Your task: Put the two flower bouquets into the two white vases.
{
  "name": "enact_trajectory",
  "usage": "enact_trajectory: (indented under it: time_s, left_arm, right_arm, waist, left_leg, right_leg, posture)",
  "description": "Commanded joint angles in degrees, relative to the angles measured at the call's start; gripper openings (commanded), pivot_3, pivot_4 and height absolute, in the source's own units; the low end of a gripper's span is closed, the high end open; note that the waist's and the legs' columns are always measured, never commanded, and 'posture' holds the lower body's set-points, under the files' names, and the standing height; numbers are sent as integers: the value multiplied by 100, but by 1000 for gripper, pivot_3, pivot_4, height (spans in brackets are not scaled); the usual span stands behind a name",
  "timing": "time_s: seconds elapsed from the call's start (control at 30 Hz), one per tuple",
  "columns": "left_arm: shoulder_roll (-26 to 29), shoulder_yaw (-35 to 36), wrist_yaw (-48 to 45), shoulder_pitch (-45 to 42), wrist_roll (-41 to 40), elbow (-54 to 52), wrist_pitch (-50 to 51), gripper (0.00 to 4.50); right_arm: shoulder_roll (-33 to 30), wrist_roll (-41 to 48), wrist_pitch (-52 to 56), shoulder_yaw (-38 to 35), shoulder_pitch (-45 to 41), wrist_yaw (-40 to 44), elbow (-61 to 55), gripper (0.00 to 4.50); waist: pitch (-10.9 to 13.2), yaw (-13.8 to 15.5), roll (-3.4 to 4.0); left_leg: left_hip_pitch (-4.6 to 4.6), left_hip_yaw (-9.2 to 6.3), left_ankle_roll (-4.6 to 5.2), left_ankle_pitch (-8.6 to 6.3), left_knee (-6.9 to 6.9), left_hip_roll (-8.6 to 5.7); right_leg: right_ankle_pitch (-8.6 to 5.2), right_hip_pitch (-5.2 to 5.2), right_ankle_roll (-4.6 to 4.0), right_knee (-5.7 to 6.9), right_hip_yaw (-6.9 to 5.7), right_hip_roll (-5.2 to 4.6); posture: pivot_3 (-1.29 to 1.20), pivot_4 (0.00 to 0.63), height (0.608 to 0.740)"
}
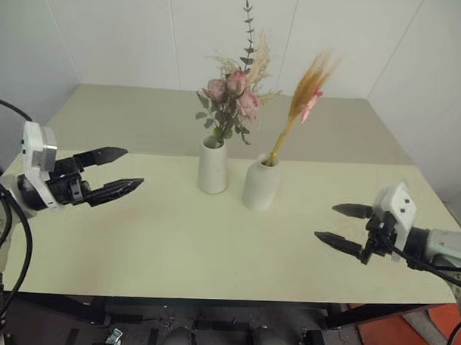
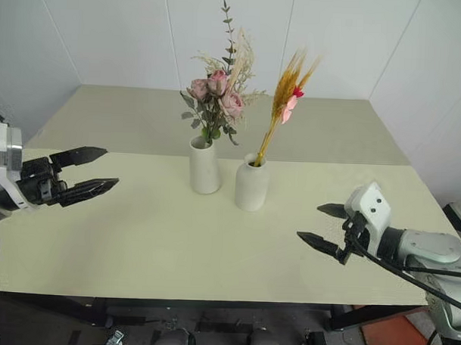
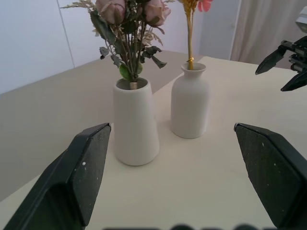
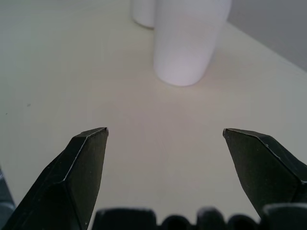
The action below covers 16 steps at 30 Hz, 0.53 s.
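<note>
White vases (image 1: 238,176) midway between left gripper (image 1: 126,169), right gripper (image 1: 331,223).

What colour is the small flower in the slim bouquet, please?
Pink, on the small flower among golden plumes; clearest in the left eye view.

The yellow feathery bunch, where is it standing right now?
The slim yellow bunch stands in the rounded narrow-necked vase near the table's middle, just right of the taller vase holding the pink roses.

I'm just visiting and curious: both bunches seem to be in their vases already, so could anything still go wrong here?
Possibly. The slim bunch leans steeply out of the rounded vase, so a nudge might tip it. The two vases stand close together; knocking the tapered vase could topple both. The open left gripper and right gripper flank them.
</note>
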Motion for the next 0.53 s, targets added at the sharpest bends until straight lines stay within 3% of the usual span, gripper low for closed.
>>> enact_trajectory:
  time_s: [0.03, 0.53]
  left_arm:
    - [-18, 200, 75, 23, 67, -94, -256, 4482]
    - [-392, -120, 352, -174, 416, -121, -870, 4482]
  right_arm:
    - [-53, 247, 61, -222, -69, 56, -253, 4500]
    - [-156, -529, -645, 46, -408, 11, 145, 4500]
  waist:
    - [0, -2, 0]
    - [0, -5, 0]
  left_leg:
    - [2, 0, 0, 0, 0, 1]
    - [1, 2, 0, 0, 1, 2]
  right_leg:
    - [1, 2, -1, 0, 0, 1]
    - [1, 0, -1, 0, 1, 4]
  posture:
    - [0, 150, 740]
    - [0, 150, 740]
